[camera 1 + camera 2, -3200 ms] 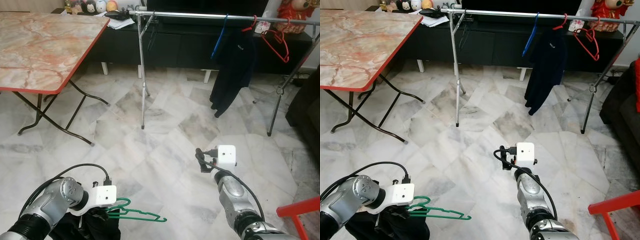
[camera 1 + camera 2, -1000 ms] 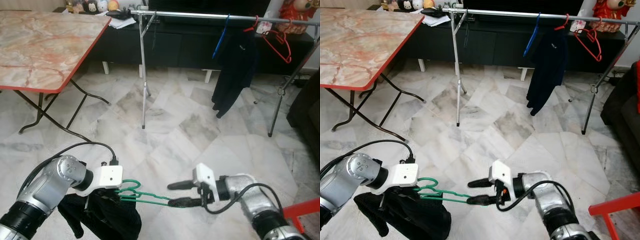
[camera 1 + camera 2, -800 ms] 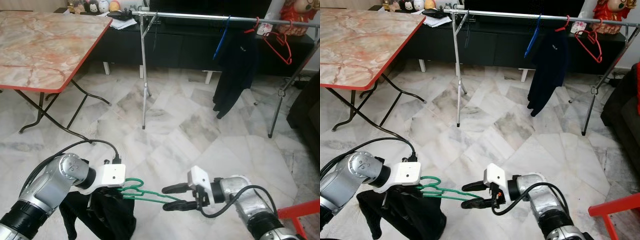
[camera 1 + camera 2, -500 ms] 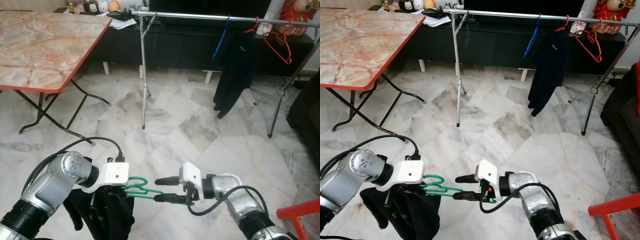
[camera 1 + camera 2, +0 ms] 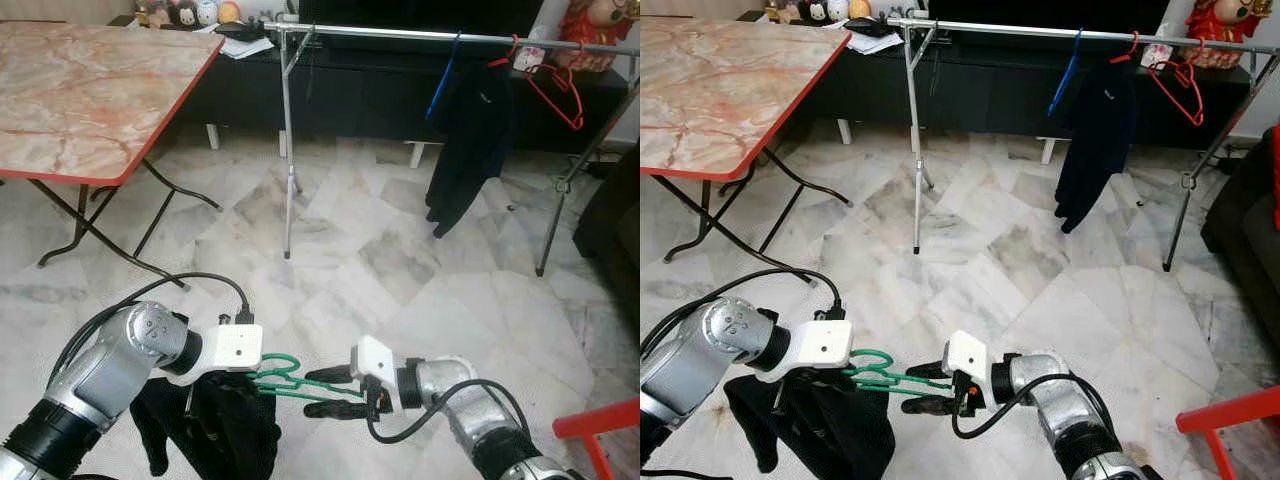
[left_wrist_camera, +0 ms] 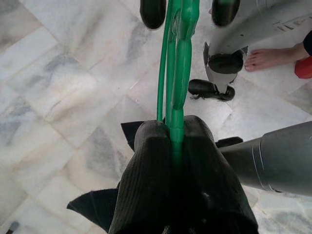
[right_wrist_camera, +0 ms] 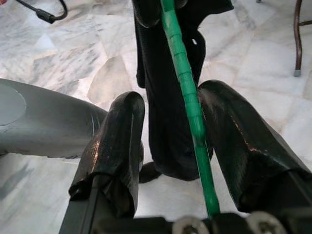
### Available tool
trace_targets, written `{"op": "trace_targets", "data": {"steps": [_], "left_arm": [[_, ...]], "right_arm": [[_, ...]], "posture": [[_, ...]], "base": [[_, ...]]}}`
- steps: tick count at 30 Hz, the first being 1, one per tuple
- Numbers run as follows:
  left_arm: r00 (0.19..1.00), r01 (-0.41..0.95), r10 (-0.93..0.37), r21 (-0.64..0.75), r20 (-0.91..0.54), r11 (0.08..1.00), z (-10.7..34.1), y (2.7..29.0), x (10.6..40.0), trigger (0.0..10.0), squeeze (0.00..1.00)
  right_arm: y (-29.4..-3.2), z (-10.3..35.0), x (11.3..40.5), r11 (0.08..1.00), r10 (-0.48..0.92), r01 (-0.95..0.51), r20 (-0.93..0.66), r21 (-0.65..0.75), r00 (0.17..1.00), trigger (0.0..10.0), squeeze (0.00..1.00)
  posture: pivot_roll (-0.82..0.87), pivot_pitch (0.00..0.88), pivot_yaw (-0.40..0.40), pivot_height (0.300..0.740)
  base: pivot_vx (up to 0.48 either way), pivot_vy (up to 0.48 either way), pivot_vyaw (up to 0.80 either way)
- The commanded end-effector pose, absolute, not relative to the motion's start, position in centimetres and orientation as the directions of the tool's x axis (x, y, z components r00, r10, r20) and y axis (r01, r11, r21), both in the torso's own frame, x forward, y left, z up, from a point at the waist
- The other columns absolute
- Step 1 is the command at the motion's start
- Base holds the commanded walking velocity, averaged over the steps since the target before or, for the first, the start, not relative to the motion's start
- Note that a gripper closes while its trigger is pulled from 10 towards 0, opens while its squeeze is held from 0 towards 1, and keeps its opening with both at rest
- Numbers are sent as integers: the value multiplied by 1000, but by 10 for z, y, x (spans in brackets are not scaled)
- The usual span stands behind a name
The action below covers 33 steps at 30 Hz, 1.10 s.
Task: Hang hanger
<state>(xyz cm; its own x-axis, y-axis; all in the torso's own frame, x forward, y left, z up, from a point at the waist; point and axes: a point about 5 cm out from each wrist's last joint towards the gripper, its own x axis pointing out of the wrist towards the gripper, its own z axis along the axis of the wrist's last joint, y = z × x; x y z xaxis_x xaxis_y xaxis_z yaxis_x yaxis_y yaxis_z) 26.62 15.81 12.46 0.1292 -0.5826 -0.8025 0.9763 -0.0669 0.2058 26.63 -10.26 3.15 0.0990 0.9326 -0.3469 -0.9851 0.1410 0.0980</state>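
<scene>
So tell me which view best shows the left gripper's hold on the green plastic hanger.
The left wrist view: the left gripper is shut on the green plastic hanger, fingers pressed together around it. In the eye views the camera housing hides the fingers. The right wrist view shows the bar between the right gripper's open fingers.

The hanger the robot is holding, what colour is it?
Green. The hanger shows best in the left wrist view, pinched in the left hand.
</scene>
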Motion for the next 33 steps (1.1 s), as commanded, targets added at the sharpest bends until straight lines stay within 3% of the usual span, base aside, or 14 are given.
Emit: {"op": "trace_targets", "data": {"steps": [1,2,3,4,5,33], "left_arm": [[131,971,-598,225,-790,-85,133,153,267,10000,0],[132,971,-599,226,-790,-85,133,153,267,10000,0],[132,970,-599,226,-790,-84,133,153,267,10000,0],[132,970,-599,226,-790,-84,133,153,267,10000,0],[133,970,-598,227,-790,-83,133,153,267,10000,0],[135,971,-610,228,-781,-77,134,151,267,10000,0]], "right_arm": [[-100,32,268,152,931,-985,-347,79,115,10000,0],[-99,32,269,157,931,-985,-343,78,121,10000,0],[-99,33,270,161,932,-984,-339,77,126,3176,0],[-99,33,270,164,933,-983,-336,77,130,3176,0],[-98,34,270,167,934,-983,-332,78,132,0,0],[-97,31,270,172,931,-982,-340,78,136,0,0]], "posture": [[58,42,-72,740],[58,43,-71,740],[58,43,-71,740],[58,43,-71,740],[59,45,-72,740],[60,55,-75,740]], "base": [[0,0,0],[0,0,0],[0,0,0],[0,0,0],[0,0,0],[0,0,0]]}}
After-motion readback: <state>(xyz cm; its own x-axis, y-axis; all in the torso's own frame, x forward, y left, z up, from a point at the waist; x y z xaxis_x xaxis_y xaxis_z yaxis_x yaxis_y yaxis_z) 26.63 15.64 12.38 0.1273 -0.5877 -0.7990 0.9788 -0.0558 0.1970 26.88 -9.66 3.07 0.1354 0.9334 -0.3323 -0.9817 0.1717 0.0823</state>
